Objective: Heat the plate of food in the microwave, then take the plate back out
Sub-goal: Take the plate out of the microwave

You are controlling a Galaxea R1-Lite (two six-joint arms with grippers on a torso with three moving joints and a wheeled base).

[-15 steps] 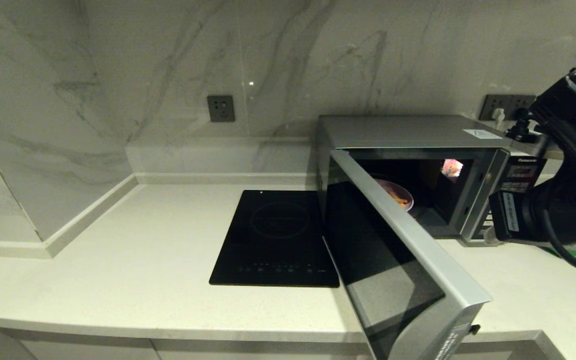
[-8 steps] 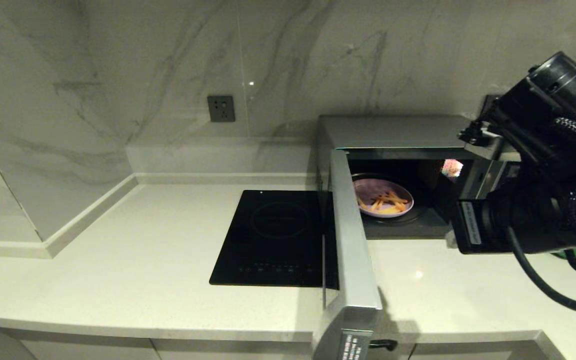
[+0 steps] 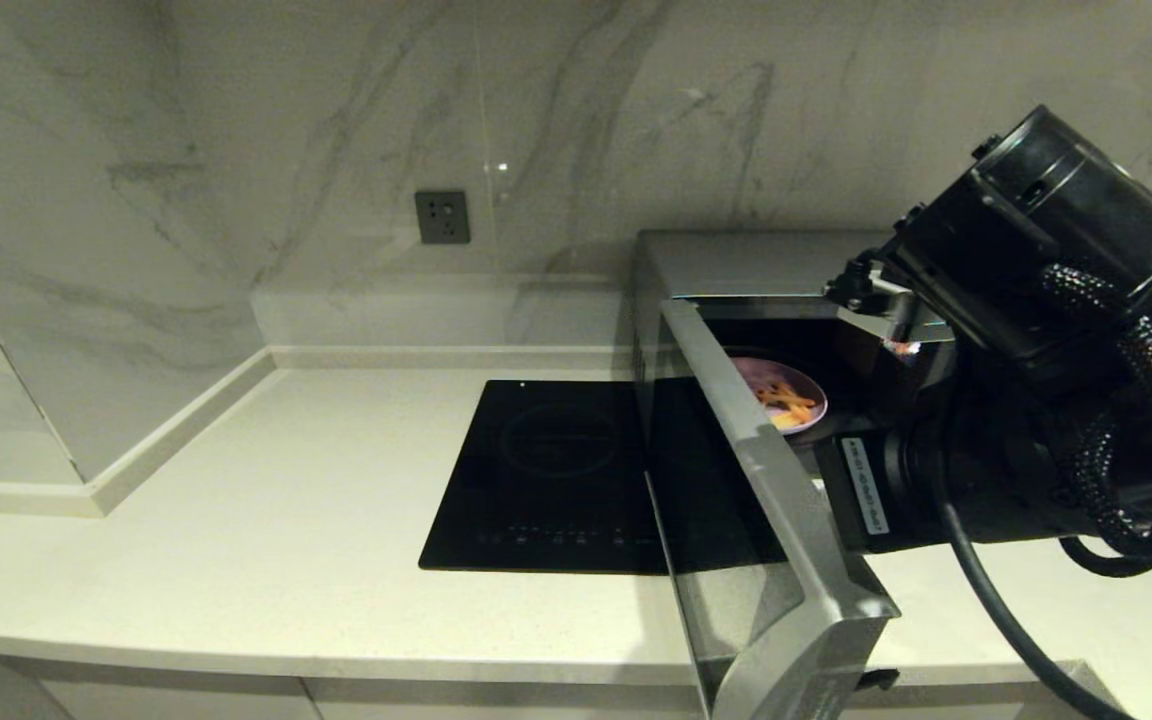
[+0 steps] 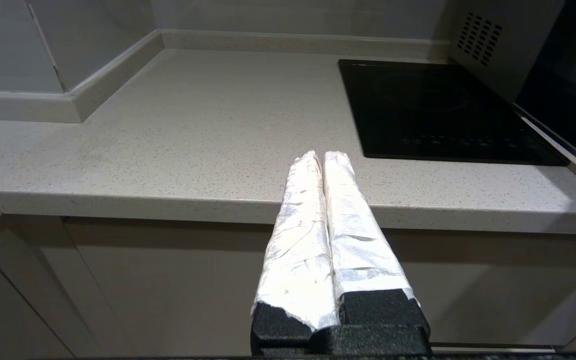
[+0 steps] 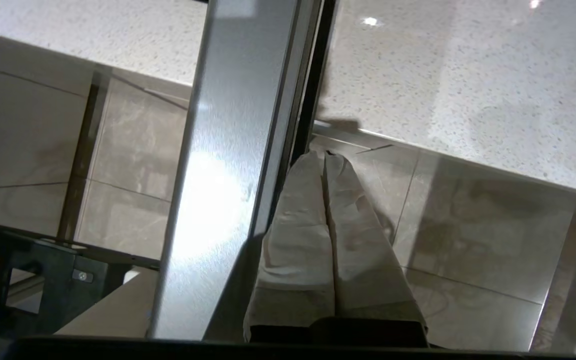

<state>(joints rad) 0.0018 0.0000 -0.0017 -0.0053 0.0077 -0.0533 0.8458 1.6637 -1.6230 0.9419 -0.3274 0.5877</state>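
Note:
The silver microwave (image 3: 736, 260) stands at the right of the counter with its door (image 3: 756, 480) swung partly open towards me. Inside on the turntable sits the lavender plate of food (image 3: 781, 395) with orange fries, half hidden by the door's top edge. My right arm (image 3: 1016, 330) reaches across the opening. Its gripper (image 5: 324, 156) is shut and empty, lying close along the inner side of the door's silver edge (image 5: 228, 175), over the counter's front edge. My left gripper (image 4: 323, 156) is shut and empty, parked low before the counter's front edge.
A flat black induction cooktop (image 3: 551, 470) lies on the pale counter (image 3: 286, 520) just left of the microwave, partly behind the open door. A wall socket (image 3: 441, 217) sits on the marble backsplash. Cabinet fronts (image 4: 168, 280) are below the counter.
The door swung out to fully open, then came partway back. My right arm moved left and forward, and now covers the microwave's right side and keypad.

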